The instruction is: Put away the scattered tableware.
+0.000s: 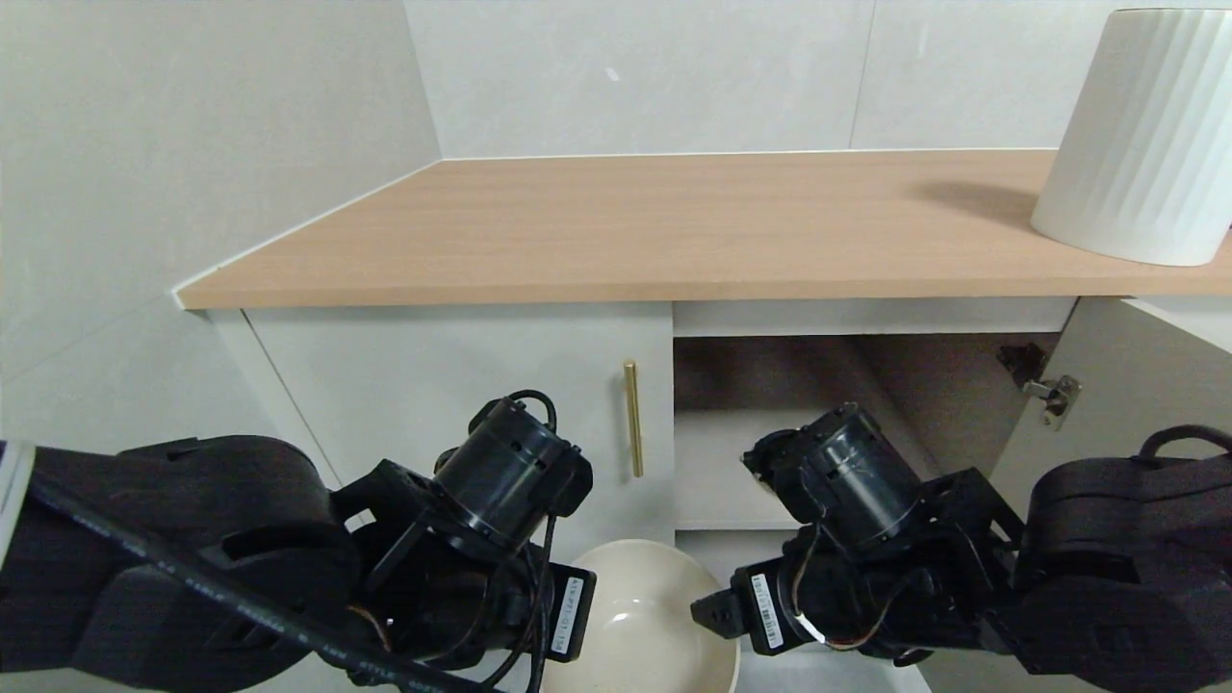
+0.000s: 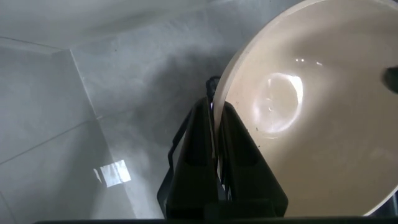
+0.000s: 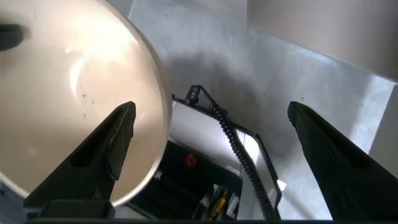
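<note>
The bowl (image 1: pixel 640 621) looks like glazed ceramic, smooth and glossy, with bright highlights inside (a few dark specks sit in the glaze). The left gripper (image 2: pixel 215 111) is matt black plastic. The countertop (image 1: pixel 626 226) shows matt wood grain. The cabinet door (image 1: pixel 433 371) is smooth and matt, its handle (image 1: pixel 632 419) brass-toned metal. The floor tiles (image 2: pixel 74 112) are polished and reflective. The ribbed white vessel (image 1: pixel 1145 135) looks matt.
</note>
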You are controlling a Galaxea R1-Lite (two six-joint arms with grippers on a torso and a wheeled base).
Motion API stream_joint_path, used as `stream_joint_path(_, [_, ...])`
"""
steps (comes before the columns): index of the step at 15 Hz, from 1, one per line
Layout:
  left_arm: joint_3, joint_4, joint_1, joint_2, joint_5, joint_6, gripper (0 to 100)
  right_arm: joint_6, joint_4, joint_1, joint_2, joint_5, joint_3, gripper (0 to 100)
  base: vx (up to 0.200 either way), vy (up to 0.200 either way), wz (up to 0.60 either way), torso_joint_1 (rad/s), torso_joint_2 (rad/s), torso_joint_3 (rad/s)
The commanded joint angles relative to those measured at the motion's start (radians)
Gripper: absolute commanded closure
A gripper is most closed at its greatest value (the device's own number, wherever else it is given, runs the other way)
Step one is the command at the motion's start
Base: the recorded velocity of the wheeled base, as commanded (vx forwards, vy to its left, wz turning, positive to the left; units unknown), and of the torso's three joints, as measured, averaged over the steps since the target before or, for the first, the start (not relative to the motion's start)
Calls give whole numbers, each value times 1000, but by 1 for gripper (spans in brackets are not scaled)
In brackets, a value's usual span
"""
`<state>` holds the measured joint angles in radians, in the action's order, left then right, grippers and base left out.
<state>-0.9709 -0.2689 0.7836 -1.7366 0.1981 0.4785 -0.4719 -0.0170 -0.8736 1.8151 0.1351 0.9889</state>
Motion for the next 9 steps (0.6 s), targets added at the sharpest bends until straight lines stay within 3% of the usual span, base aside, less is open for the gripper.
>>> stream_joint_path(1, [0,0,2,3,0,0,100,-1,11,-1,23,1,-4,0,0,0,0,0,0,0])
stream_joint_path(2, [0,0,2,3,0,0,100,-1,11,-1,23,1,-4,0,0,0,0,0,0,0])
stream_joint_path(3, [0,0,2,2,1,0,100,-1,11,-1,23,1,-4,100,0,0,0,0,0,0])
stream_joint_path(9, [0,0,3,2,1,0,100,-1,11,-1,24,1,-7,100,0,0,0,0,0,0])
